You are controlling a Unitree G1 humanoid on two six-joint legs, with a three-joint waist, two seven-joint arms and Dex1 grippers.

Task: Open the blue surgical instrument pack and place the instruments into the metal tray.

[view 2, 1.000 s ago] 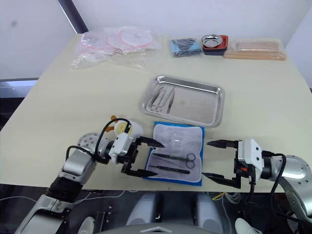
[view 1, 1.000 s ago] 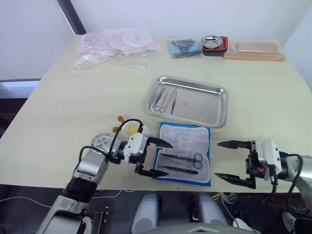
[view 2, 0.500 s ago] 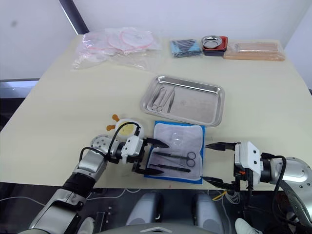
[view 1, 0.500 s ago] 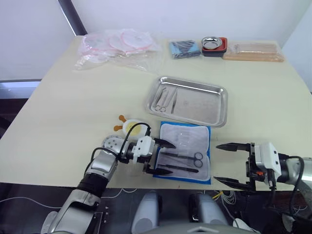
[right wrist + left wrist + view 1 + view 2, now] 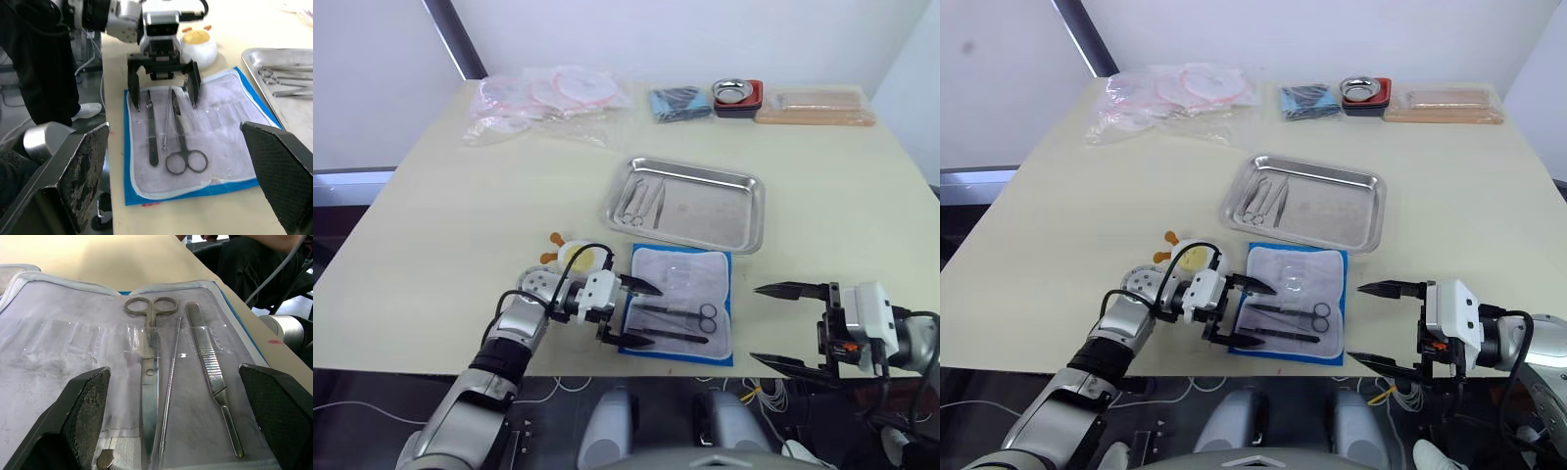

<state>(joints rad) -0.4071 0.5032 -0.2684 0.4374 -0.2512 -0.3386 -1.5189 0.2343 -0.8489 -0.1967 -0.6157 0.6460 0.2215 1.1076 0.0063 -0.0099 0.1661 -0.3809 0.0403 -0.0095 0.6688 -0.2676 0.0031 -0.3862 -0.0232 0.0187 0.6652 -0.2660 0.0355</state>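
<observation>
1. While the blue surgical instrument pack lies unfolded near the front edge of the table, pale lining up, three instruments rest on its near half — ring-handled scissors, a thin probe and a scalpel handle, side by side and parallel.
2. Just beyond the pack sits the metal tray, with a few instruments already lying at its left end.
3. Compared with a second ago, the left gripper has pushed in from the left over the pack's left edge; its fingers stand wide apart, one on each side of the three tools, and grip nothing.
4. Over the same second the right gripper has barely moved — it still hangs by the table's front edge, well apart from the pack, fingers spread wide and empty.
5. Just left of the pack stands a small yellow-and-white toy, unmoved.
6. Along the far edge lie clear plastic bags, a darker blue bundle, a round metal bowl in a red holder and a flat tan package, all as before.
</observation>
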